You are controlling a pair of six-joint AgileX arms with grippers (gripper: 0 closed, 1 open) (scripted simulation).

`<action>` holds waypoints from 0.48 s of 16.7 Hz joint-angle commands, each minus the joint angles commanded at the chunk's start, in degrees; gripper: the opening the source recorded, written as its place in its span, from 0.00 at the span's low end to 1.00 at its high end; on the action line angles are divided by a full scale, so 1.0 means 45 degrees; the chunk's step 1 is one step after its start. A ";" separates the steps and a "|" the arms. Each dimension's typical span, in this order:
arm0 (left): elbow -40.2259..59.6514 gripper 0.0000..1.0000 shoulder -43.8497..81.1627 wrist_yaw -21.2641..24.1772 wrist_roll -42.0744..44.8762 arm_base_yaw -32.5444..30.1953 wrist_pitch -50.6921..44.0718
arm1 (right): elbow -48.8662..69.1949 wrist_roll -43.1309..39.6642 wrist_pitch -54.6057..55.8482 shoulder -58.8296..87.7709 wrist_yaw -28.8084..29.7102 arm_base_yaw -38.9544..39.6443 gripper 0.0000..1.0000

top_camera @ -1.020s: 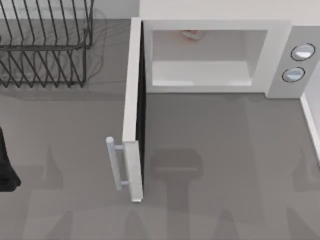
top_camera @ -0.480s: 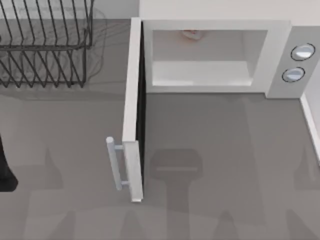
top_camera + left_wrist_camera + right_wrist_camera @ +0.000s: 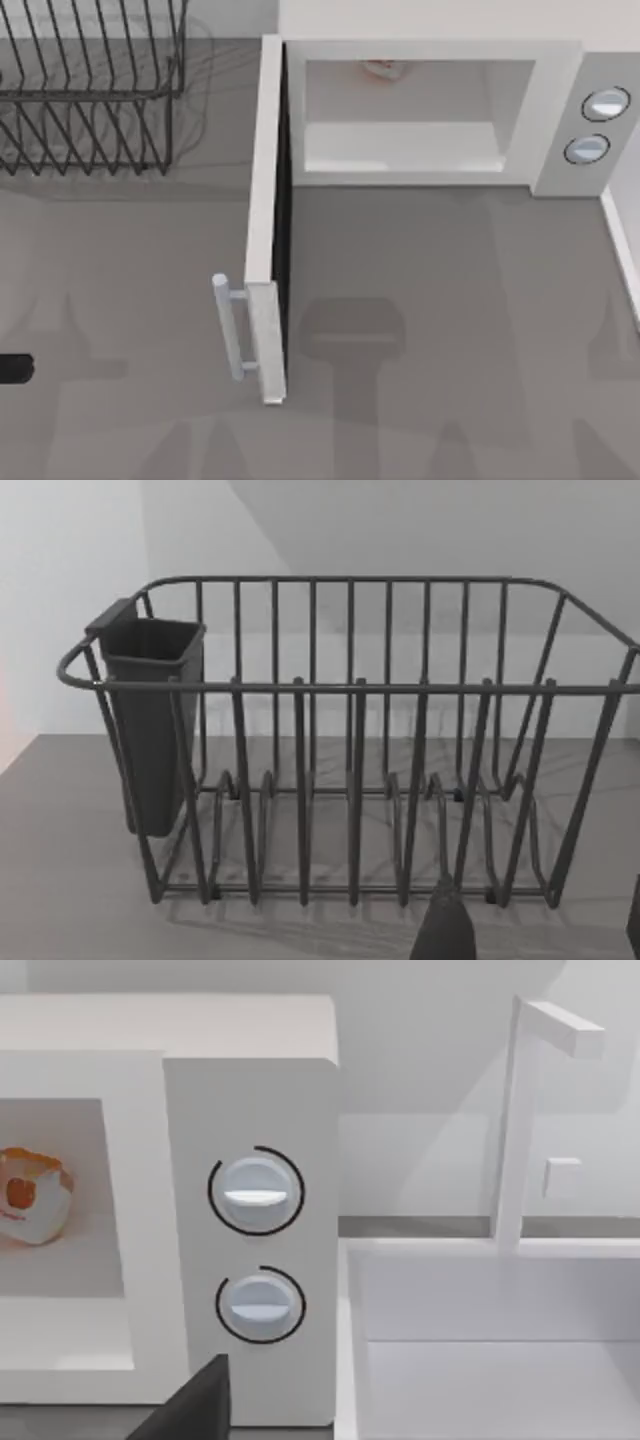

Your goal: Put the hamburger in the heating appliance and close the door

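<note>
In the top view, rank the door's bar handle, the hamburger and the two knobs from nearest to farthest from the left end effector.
From the left end effector at the left edge:
1. Pale cylindrical bar handle, mid-table.
2. Small orange-brown hamburger, inside the white microwave's cavity.
3. Two round silvery-blue knobs, far right.

Dish rack seen from the left wrist

A dark wire dish rack [image 3: 350, 740] stands on the grey table [image 3: 70, 880], a dark cutlery cup [image 3: 150, 720] hanging at one end; a dark fingertip [image 3: 442, 930] pokes in before it
</note>
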 joint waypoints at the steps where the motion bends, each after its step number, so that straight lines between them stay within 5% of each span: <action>1: 0.0000 0.10 0.0000 0.0000 0.0000 0.0000 0.0000 | 0.0000 0.0000 0.0000 0.0000 0.0000 0.0000 1.00; 3: 0.0000 0.00 0.0000 0.0000 0.0000 0.0000 0.0000 | 0.0000 0.0000 0.0000 0.0000 0.0000 0.0000 1.00; 8: 0.0000 0.00 0.0000 0.0000 0.0000 0.0000 0.0000 | 0.0000 0.0000 0.0000 0.0000 0.0000 0.0000 1.00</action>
